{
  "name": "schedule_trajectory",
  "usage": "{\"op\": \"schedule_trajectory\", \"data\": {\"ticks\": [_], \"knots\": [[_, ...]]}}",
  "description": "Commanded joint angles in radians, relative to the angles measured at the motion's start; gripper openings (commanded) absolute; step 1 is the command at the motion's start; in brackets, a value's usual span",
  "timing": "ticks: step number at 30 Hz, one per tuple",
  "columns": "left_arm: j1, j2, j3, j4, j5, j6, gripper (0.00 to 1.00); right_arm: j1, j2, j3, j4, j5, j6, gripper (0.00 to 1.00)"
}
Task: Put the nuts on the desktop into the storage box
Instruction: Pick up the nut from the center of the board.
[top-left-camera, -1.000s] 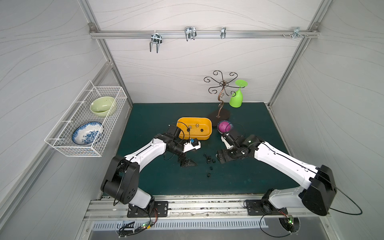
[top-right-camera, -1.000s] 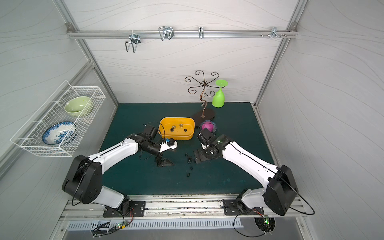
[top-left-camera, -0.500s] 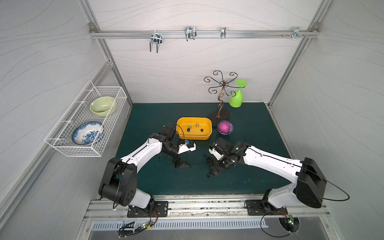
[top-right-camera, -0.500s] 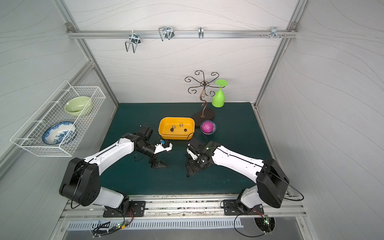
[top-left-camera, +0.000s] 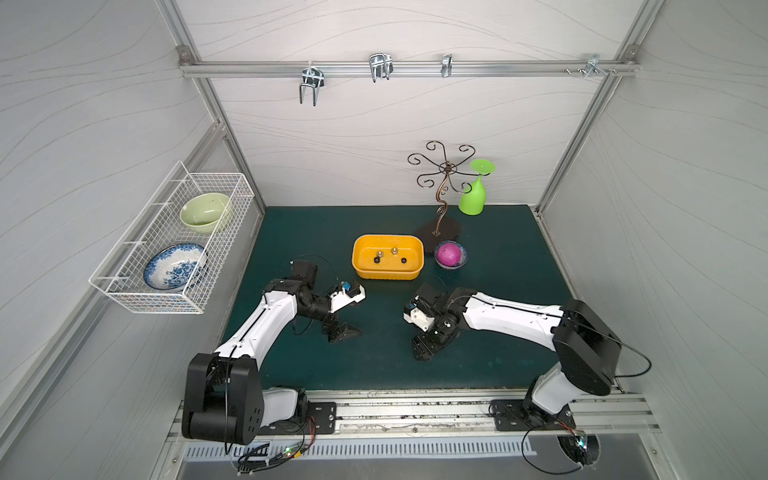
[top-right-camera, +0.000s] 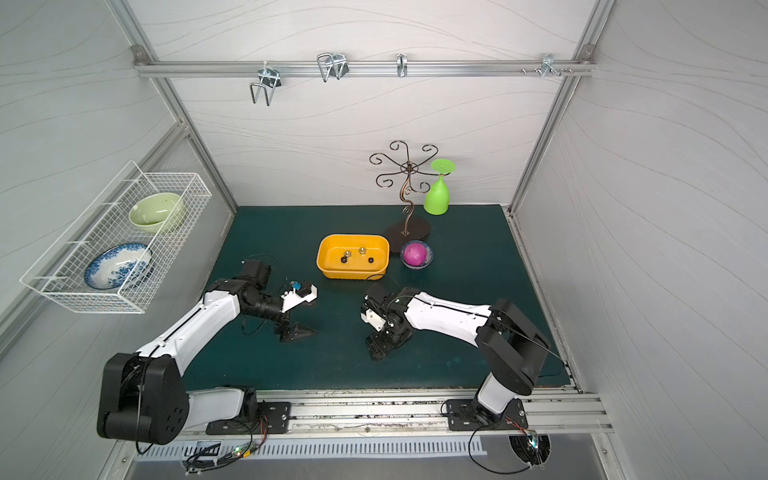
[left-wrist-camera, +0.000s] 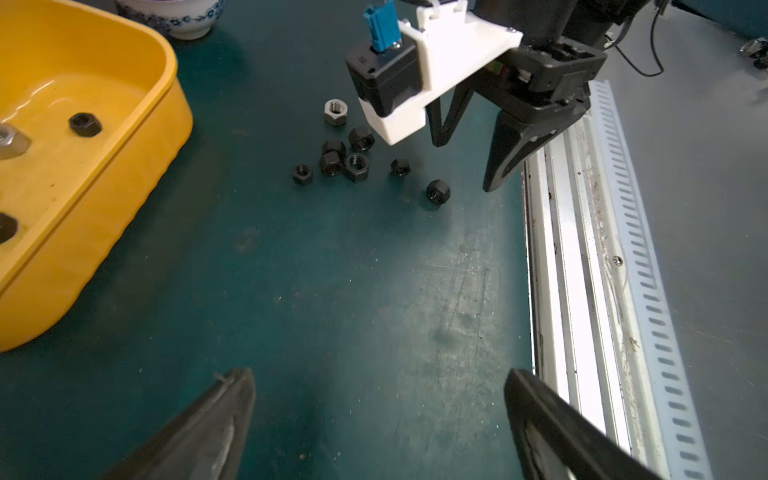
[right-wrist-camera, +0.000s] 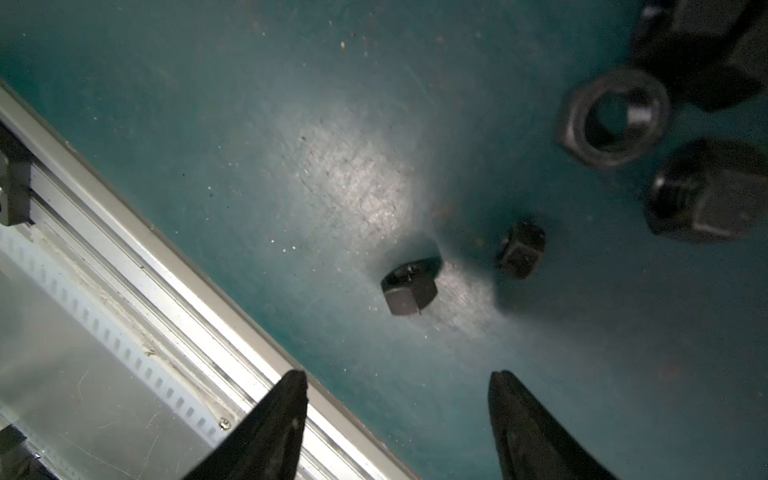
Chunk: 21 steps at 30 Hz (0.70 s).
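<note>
On the desktop (top-left-camera: 316, 224), near its front edge, loose nuts (left-wrist-camera: 356, 166) are lying in a small cluster. Most are black, and one silver nut (left-wrist-camera: 336, 112) is sitting at the cluster's edge. The right gripper (right-wrist-camera: 397, 374) is hanging low beside this cluster, its jaws standing apart and gripping nothing. In its wrist view one black nut (right-wrist-camera: 409, 286) is lying just ahead of the fingertips, touching neither. The left gripper (left-wrist-camera: 380, 374) is hanging well apart from the cluster and pointing toward it, jaws spread wide and empty. Behind the cluster the box (top-left-camera: 387, 274) is resting on the desktop, holding four more nuts (top-left-camera: 403, 260), two black and two pale. Just beside the box a bowl (top-left-camera: 451, 266) is holding a pink ball (top-left-camera: 449, 253).
</note>
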Motion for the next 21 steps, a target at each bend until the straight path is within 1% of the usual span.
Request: {"op": "schedule_trajectory", "data": {"ticks": [1,2,4,10,15,16,21], "knots": [[0.015,-0.020,-0.014,-0.009,0.010,0.005,0.99,0.028,0.049,0.056,-0.029,0.056,-0.062,0.69],[0.016,-0.022,-0.017,-0.010,0.014,0.003,0.99,0.034,0.061,0.068,-0.035,0.071,-0.076,0.69],[0.019,-0.025,-0.024,-0.010,0.024,0.002,0.99,0.046,0.086,0.087,-0.041,0.103,-0.096,0.63],[0.032,-0.028,-0.047,-0.008,0.022,0.000,0.99,0.047,0.121,0.101,-0.056,0.155,-0.122,0.60],[0.045,-0.030,-0.059,-0.003,0.020,-0.001,0.99,0.047,0.150,0.113,-0.055,0.149,-0.133,0.54],[0.046,-0.031,-0.058,-0.001,0.020,-0.003,0.98,0.047,0.153,0.115,-0.054,0.145,-0.134,0.51],[0.051,-0.028,-0.060,0.021,0.003,-0.027,0.99,0.047,0.157,0.109,-0.046,0.147,-0.131,0.48]]}}
